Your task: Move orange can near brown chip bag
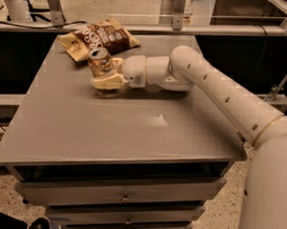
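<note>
The orange can (100, 61) stands upright, silver top with pull-tab showing, just in front of the brown chip bag (100, 37), which lies at the far left of the grey table (133, 130). My gripper (106, 72) is shut on the orange can, with a cream finger (106, 81) on its near side and another behind it. The can is low, at or just above the tabletop, its top almost touching the bag's near edge. My white arm (207, 85) reaches in from the right.
The table has drawers (125, 197) below its front edge. A rail and metal posts (176, 22) run behind the table. A dark gap lies to the left of the table.
</note>
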You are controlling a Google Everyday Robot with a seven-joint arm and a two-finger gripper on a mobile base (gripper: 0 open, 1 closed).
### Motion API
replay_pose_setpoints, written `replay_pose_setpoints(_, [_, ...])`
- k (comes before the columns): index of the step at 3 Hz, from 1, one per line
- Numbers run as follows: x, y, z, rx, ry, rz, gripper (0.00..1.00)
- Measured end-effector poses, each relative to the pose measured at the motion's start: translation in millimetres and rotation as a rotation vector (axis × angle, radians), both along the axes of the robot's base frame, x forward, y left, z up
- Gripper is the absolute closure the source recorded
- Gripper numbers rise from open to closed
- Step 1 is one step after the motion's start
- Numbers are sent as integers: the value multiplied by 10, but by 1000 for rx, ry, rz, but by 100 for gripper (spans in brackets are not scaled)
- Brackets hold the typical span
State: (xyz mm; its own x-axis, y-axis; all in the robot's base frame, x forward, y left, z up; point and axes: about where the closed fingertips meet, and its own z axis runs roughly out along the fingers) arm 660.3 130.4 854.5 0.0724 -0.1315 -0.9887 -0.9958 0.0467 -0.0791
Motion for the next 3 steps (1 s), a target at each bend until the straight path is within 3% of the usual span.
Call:
replay_pose_setpoints(1, [231,-36,-129,-5,18,13,100])
replay_pose_setpoints(3, [233,-35,-35,-6,18,13,100])
